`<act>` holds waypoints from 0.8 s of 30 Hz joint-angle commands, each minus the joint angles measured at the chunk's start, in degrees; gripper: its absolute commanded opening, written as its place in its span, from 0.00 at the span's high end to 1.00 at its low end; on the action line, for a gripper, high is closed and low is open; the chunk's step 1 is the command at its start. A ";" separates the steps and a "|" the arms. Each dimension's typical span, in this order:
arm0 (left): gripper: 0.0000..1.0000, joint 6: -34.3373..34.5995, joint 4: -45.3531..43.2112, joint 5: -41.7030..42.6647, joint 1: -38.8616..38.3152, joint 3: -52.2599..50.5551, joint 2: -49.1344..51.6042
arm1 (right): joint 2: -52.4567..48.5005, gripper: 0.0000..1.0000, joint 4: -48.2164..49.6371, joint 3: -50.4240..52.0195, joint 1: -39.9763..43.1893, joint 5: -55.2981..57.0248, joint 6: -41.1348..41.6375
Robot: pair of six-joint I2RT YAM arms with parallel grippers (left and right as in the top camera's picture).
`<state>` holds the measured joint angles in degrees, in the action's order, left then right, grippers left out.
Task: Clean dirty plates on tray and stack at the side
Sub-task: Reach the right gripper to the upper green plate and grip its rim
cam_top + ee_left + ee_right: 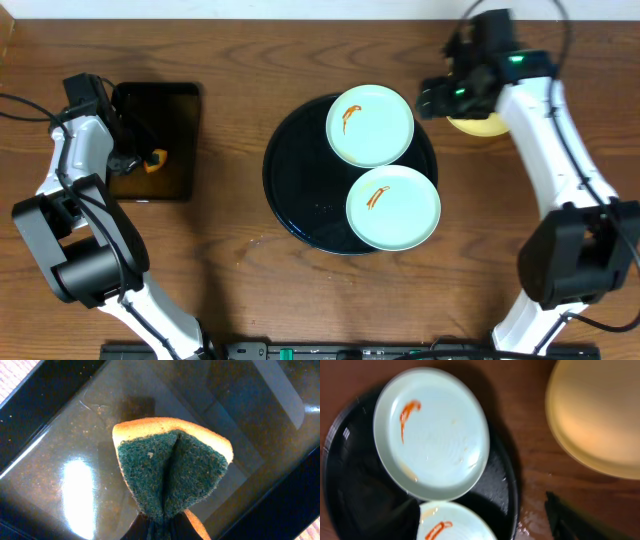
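Two mint-blue plates with orange-brown sauce streaks lie on the round black tray (295,190): one at the far side (370,125), one at the near right (393,208). The pale yellow plate (478,126) sits on the table right of the tray, partly hidden under my right arm. My right gripper (432,100) is open and empty, hovering between the far mint plate (432,435) and the yellow plate (600,415). The near mint plate (455,522) and the tray (355,485) also show there. My left gripper (162,522) is shut on a folded yellow-and-green sponge (172,467).
A smaller rectangular black tray (170,105) lies at the left, and my left gripper (140,160) holds the sponge (156,160) over its glossy bottom (60,435). The wooden table (230,250) surrounds both trays.
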<state>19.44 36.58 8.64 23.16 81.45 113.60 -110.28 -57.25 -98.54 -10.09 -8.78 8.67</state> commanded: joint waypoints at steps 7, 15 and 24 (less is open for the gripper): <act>0.92 -0.37 -0.11 -0.50 0.28 -0.42 0.24 | -13.05 0.12 -11.67 -12.04 -2.32 6.80 3.91; 0.93 -0.37 0.31 -0.50 0.28 -0.42 0.24 | -15.30 0.41 -6.40 -12.22 -3.37 4.02 15.17; 0.92 -0.35 0.22 -0.50 0.28 -0.42 0.24 | -20.96 0.54 -6.23 -11.26 -6.93 6.71 29.03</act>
<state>19.44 36.80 8.62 23.16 81.45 113.60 -128.07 -63.46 -109.54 -15.27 -3.14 29.98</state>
